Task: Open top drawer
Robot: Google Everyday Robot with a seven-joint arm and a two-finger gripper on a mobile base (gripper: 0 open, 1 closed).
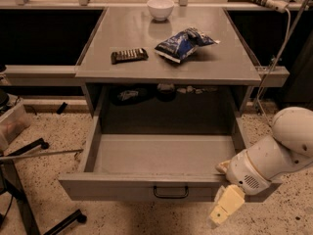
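**Drawer stands out, arm at its right front corner**

The gripper (225, 200) sits at the right end of the top drawer's (122, 190) front panel, low and outside the cabinet. A cream tip hangs below the panel's lower edge and a tan part shows just over its upper rim. The jaws are spread, not pressed together or pinching the panel. The white wrist (264, 166) behind them leans in from the right, against that corner. This placement, away from the black loop handle (171, 192) at the panel's centre, suggests the arm works the panel edge rather than the handle.

The top drawer itself stands well out from under the worktop (225, 65), its grey tray exposed except at the back, which is still in shadow beneath it. By my reading the opening is still under way.

The things on the worktop lie back from the front edge, where drawer travel would not disturb them:

- a white bowl (160, 8) at the rear
- a blue snack bag (183, 43) in the middle
- a dark flat packet (129, 56) to the bag's left
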